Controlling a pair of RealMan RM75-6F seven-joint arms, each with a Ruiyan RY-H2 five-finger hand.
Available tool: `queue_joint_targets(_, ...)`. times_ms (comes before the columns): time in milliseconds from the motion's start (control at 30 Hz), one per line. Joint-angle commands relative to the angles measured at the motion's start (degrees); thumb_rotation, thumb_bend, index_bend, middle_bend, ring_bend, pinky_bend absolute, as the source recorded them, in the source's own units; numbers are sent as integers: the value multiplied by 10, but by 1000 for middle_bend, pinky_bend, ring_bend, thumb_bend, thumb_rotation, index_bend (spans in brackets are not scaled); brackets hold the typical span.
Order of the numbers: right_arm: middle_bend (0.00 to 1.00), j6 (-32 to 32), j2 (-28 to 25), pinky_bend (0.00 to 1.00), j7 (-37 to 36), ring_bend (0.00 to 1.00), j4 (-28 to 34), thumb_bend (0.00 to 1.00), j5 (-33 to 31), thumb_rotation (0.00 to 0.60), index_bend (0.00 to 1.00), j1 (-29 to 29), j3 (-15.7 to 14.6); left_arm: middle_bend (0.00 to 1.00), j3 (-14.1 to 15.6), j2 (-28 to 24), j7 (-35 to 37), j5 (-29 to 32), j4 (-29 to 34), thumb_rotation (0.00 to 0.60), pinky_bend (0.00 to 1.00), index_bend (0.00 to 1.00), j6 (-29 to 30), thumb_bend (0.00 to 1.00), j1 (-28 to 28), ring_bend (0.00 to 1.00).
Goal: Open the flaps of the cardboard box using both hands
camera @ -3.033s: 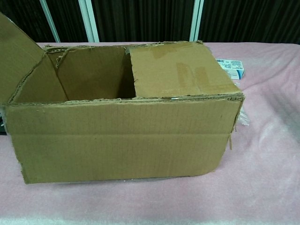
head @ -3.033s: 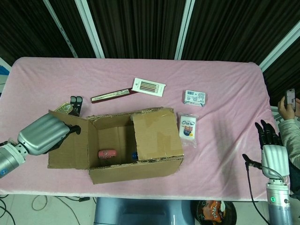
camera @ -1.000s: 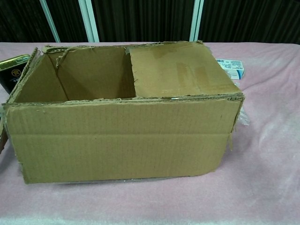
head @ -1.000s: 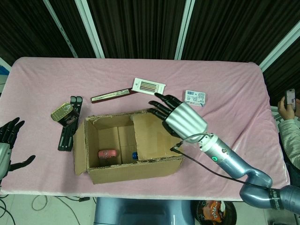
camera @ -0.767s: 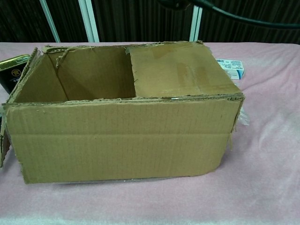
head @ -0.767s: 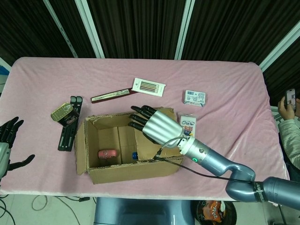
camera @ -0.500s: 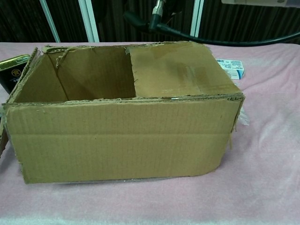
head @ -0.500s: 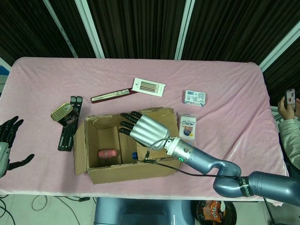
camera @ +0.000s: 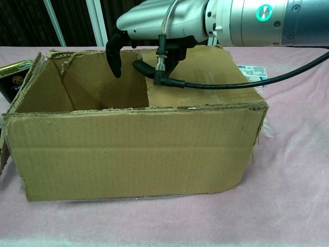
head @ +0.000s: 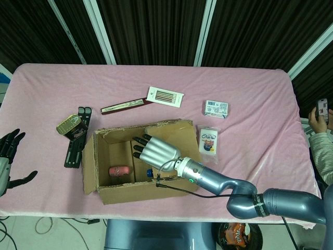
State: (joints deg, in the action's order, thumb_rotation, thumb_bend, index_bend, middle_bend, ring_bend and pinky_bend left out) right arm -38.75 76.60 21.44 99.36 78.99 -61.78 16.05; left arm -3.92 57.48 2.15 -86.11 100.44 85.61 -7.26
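A brown corrugated cardboard box (head: 140,161) sits near the front edge of the pink-clothed surface (head: 250,99), its left half open to the inside and its right half covered by one flat brown flap (camera: 198,77). The silver-backed right hand (head: 153,150) hangs over the box at the inner edge of that flap, fingers (camera: 113,56) half curled and pointing down into the opening, holding nothing; whether they touch the cardboard cannot be told. The black left hand (head: 9,151) hovers well apart from the box over the surface's left part, released, fingers splayed. A small pink cylinder (head: 119,170) lies on the box floor. Left of the box lie a gold tin can (head: 71,124) and a pair of black strips (head: 77,138). Behind the box lie a dark flat stick (head: 125,106) and a white rectangular packet (head: 165,96); to its right, a small white carton (head: 216,108) and a clear printed pouch (head: 208,140).
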Motion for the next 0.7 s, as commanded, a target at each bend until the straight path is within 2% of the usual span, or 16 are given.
queue_joint_targets(33, 292, 1, 11, 230, 18, 112, -8, 750, 9, 600, 387, -11, -11, 0, 0, 0, 0, 0, 1, 600, 94, 0, 0, 122, 0, 23)
queue_joint_targets(333, 257, -9, 29, 227, 83, 78, -33, 754, 25, 600, 440, -30, -29, 0, 0, 0, 2, 2, 4, 600, 93, 0, -4, 123, 0, 23)
queue_joint_targets(700, 234, -7, 19, 223, 187, 62, -33, 750, -7, 600, 503, -40, -50, 0, 1, -7, 13, 9, 11, 600, 98, 0, -16, 123, -2, 23)
